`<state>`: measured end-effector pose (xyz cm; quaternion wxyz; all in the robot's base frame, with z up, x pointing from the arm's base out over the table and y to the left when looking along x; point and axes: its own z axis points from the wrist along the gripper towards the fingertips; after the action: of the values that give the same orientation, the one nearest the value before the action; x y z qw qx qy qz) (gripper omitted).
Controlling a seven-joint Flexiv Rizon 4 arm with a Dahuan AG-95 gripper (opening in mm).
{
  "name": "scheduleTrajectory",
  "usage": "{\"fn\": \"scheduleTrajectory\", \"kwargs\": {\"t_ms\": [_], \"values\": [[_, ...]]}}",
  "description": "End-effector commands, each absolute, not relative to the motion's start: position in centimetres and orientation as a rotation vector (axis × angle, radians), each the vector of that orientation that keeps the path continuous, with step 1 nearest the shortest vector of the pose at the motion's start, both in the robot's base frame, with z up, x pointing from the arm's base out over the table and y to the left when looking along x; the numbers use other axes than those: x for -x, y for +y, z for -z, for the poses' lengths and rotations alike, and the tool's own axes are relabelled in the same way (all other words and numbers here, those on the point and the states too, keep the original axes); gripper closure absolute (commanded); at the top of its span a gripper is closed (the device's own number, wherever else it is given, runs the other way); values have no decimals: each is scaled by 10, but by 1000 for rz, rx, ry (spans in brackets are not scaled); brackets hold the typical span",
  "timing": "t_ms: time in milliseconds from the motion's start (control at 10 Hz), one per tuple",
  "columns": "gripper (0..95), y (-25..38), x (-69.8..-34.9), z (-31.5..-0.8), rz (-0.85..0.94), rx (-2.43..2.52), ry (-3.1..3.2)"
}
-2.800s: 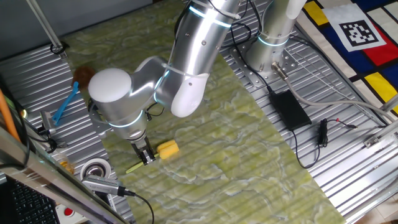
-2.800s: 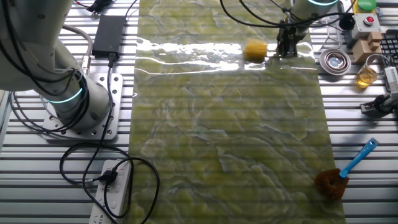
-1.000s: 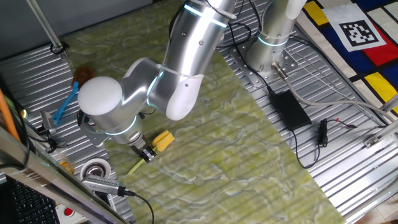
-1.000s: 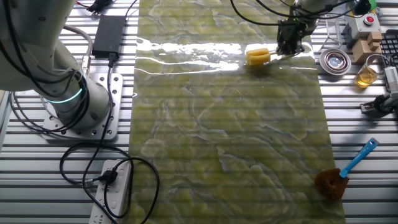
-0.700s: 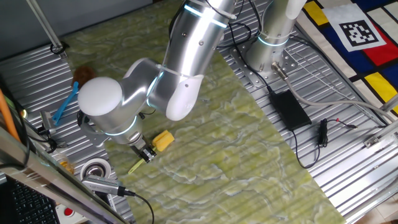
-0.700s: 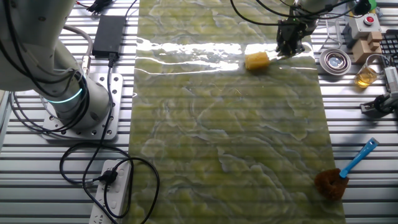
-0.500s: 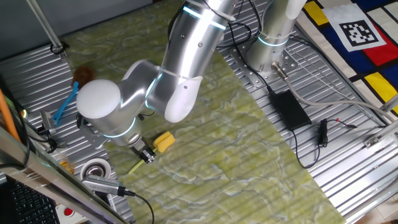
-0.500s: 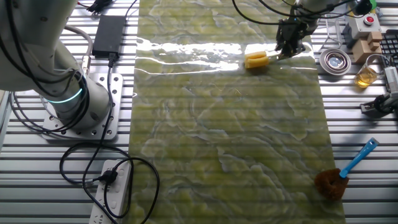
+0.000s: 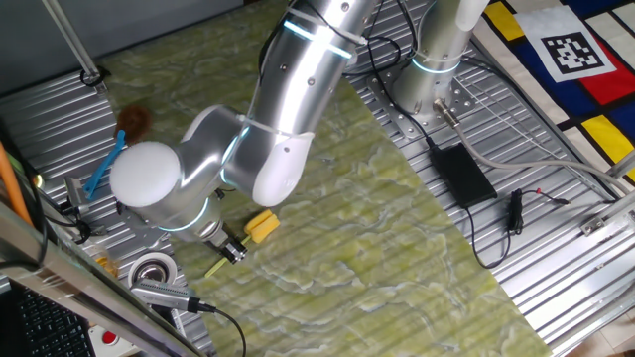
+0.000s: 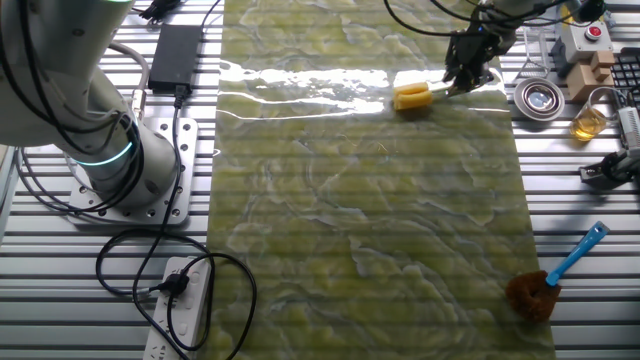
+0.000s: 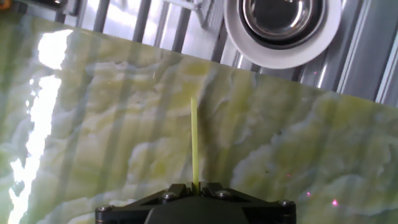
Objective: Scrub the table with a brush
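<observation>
Near the edge of the pale green-yellow marbled worktop (image 10: 360, 220): small yellow block-headed brush (image 10: 412, 96), head down on the surface, thin yellow-green handle pinched between the closed fingers of the black two-finger end effector (image 10: 462, 72); beside it, round metal bowl.

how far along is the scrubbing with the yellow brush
Done: the gripper is shut on the yellow brush's thin handle, so the pickup is finished. In hand: the brush's blocky head sits low at the table, near the edge by the metal bowl; contact can't be confirmed. Left: most of the marbled surface lies away from the brush, and no scrub marks show.
</observation>
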<state>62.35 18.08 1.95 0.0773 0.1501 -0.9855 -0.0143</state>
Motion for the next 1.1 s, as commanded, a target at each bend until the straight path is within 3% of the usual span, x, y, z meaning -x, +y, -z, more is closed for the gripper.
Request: {"fn": "scheduleTrajectory", "kwargs": {"t_ms": [100, 500, 600, 1100], "values": [[760, 181, -623, -21, 35, -445, -2942], [760, 182, -623, -21, 10, -473, -2935], [950, 183, -623, -20, 9, -471, -2938], [950, 184, -623, -19, 8, -478, -2946]]}}
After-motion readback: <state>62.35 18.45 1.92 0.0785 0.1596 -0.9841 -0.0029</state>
